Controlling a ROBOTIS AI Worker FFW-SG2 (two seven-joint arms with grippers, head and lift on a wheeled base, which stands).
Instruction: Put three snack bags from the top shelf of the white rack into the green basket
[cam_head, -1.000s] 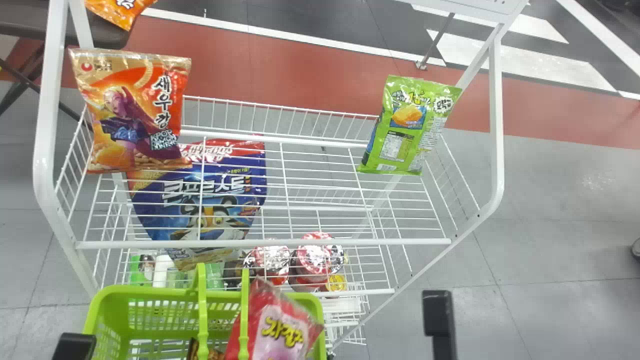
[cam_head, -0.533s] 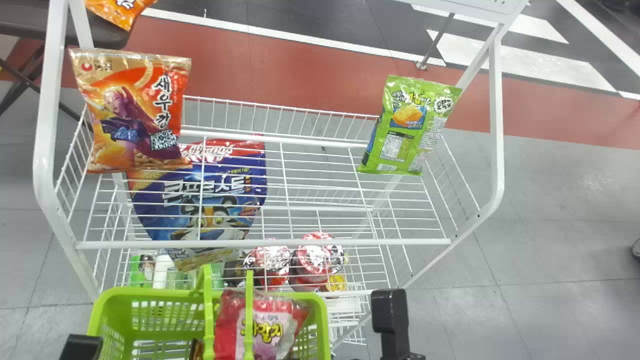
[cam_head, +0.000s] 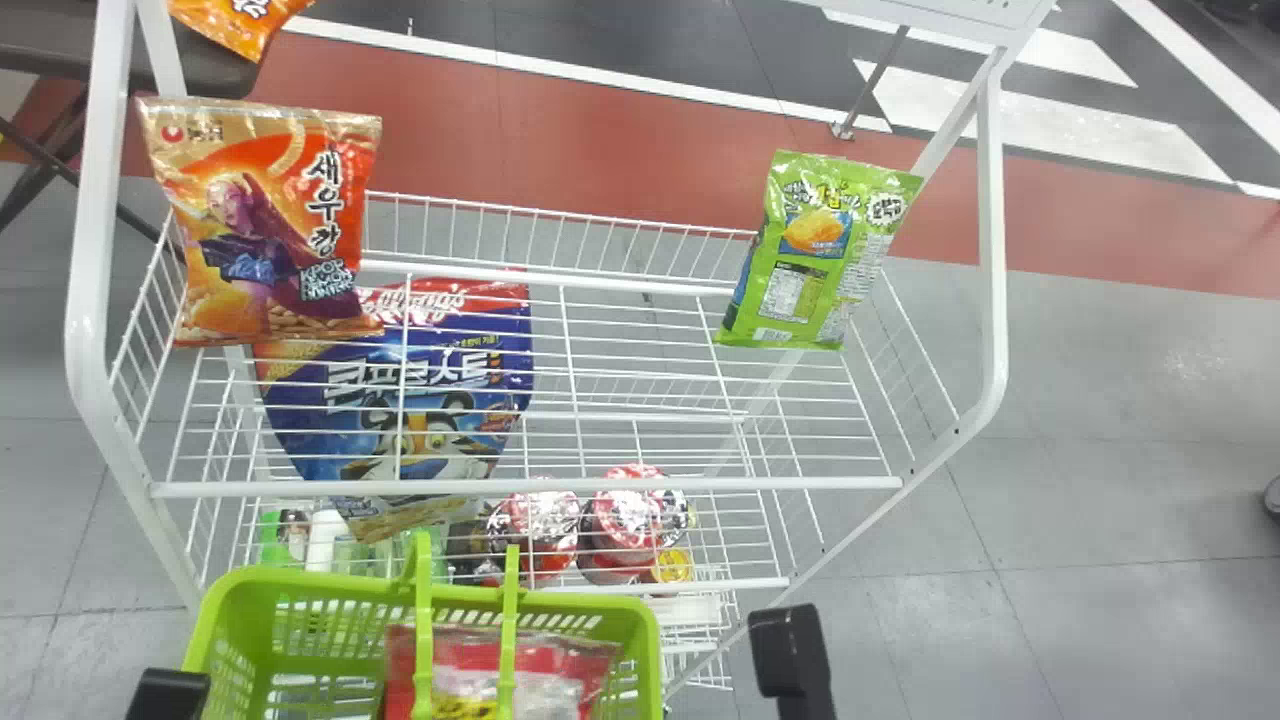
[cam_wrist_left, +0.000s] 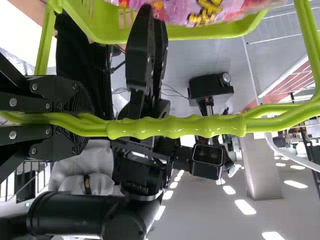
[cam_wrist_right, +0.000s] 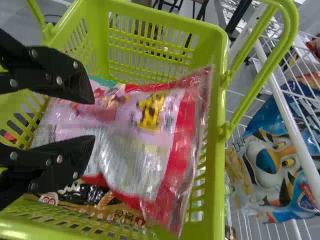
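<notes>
Red-and-pink snack bag (cam_head: 560, 655) is inside the green basket (cam_head: 300, 581), down at the bottom edge of my head view, behind the two arms of the basket's handle. My left hand (cam_head: 167, 693) is near the basket's left side there; in its wrist view the hand (cam_wrist_left: 82, 124) is clamped on the ribbed green handle (cam_wrist_left: 175, 126). My right hand (cam_head: 790, 650) is at the basket's right – from its own wrist camera I see the fingers spread apart over the bag, though I can't tell whether they touch it. A brown packet (cam_wrist_right: 95, 210) lies partly under the red-and-pink one, also in the basket.

Beyond the basket stands the white rack (cam_head: 985, 250). On its top shelf I have an orange snack bag (cam_head: 270, 230) at the left end and a green snack bag (cam_head: 810, 250) at the right – both propped up and well apart. Through the shelf's wires I can make out a blue cereal bag (cam_head: 400, 400) and, lower down, some red-and-white cups (cam_head: 625, 530).

Farther back on the left, another orange packet (cam_head: 240, 25) rests on a dark seat (cam_head: 60, 50). A red band (cam_head: 600, 130) crosses the grey floor (cam_head: 1100, 450) behind the rack.
</notes>
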